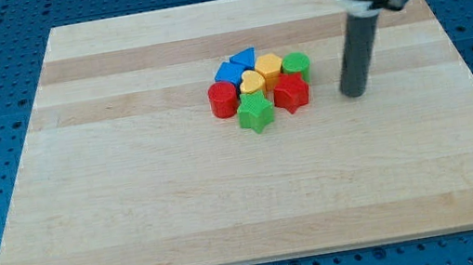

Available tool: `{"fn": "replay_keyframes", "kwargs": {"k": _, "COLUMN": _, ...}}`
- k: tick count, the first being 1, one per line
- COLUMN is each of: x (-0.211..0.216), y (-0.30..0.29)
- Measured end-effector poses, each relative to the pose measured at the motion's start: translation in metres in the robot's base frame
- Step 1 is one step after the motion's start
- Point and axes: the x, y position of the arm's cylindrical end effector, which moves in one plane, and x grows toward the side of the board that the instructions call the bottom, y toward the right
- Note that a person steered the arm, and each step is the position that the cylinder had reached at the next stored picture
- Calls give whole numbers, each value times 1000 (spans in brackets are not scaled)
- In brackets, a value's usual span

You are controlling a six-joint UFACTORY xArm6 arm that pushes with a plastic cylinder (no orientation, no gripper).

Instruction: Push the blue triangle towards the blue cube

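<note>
No readable text, no labels, no brand marks, no numbers, no signs, plain wooden worktop [136,213] from edge to edge, coloured blocks unmarked, dark rod unmarked

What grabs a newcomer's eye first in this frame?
A tight huddle of coloured blocks at the board's centre: blue triangle and blue cube at its top-left, red star and green star in front. To the view's right, my tip stands apart from the cluster.

Dark straight rod, seemingly silver-grey collar above
</note>
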Motion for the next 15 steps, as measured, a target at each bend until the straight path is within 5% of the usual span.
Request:
{"fn": "replay_keyframes", "kwargs": {"k": 2, "x": -55, "y": -6}}
{"fn": "replay_keyframes", "kwargs": {"k": 5, "x": -49, "y": -62}}
{"fn": "replay_keyframes", "kwargs": {"k": 8, "x": -28, "y": -64}}
{"fn": "replay_keyframes", "kwargs": {"k": 10, "x": -56, "y": -46}}
{"fn": "replay_keyframes", "kwargs": {"k": 12, "x": -104, "y": -112}}
{"fn": "replay_keyframes", "kwargs": {"k": 15, "x": -78, "y": -168}}
